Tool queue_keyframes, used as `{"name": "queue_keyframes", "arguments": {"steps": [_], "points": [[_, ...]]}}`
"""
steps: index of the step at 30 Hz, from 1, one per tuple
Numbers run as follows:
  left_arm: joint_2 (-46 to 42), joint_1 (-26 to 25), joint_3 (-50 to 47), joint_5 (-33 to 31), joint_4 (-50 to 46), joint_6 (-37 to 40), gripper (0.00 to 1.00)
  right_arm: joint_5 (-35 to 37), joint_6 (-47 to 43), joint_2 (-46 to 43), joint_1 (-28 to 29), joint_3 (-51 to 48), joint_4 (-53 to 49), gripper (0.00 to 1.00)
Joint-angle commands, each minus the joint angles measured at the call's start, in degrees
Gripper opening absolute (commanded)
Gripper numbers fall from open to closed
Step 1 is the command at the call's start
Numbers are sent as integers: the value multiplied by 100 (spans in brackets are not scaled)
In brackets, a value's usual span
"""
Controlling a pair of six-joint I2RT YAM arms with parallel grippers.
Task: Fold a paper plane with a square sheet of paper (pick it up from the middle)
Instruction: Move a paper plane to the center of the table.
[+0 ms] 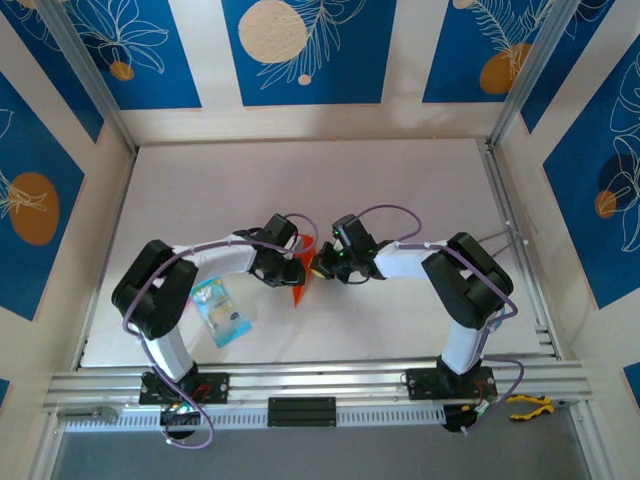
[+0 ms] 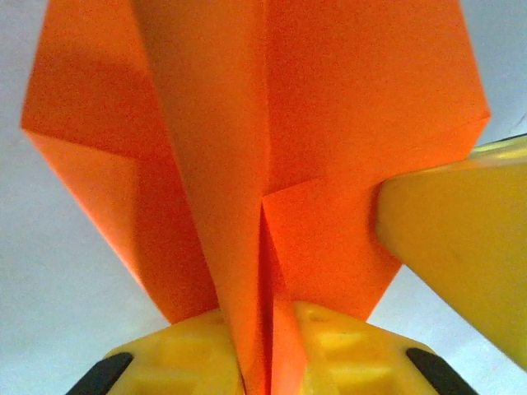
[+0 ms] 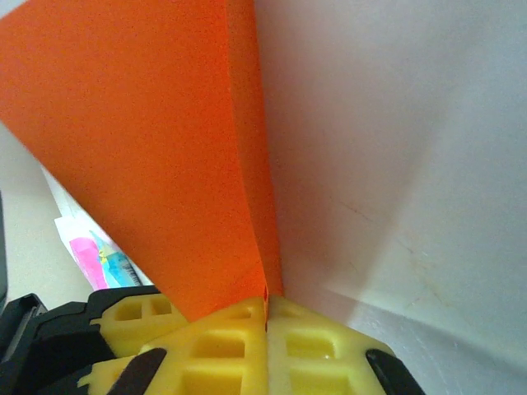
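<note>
place: robot lab cell | evidence: left arm (image 1: 215, 258), right arm (image 1: 420, 262) bolted to aluminium rail (image 1: 320, 384), white table (image 1: 300, 180), blue printed panels (image 1: 350, 70)

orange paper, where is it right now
In the top view the paper is near the centre of the table, gripped by the left end effector and the right end effector, with the packet to its left.

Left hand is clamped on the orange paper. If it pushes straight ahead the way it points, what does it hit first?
Most likely the table top just below it; one yellow finger of the right hand sits off to the right side of the left hand, against the orange paper both pinch. Depth is unclear.
</note>
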Motion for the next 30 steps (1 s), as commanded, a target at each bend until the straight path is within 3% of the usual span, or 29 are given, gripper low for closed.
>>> {"name": "queue_keyframes", "arguments": {"steps": [1, 5, 14, 17, 22, 30], "points": [[98, -46, -2, 215, 139, 9, 21, -123, 83, 8, -25, -95, 16, 2], [146, -43, -3, 253, 160, -25, 15, -137, 83, 11, -16, -127, 69, 2], [143, -43, 29, 182, 74, -26, 13, -114, 88, -8, -8, -192, 126, 3], [-82, -47, -48, -143, 99, -84, 6, -86, 35, -125, -23, -234, 113, 7], [-400, -43, -36, -884, -75, -109, 3, 138, -139, -605, -110, -395, -205, 18], [199, -44, 635, -1349, -784, -87, 2, 416, -177, -1354, -301, -971, -476, 22]]}}
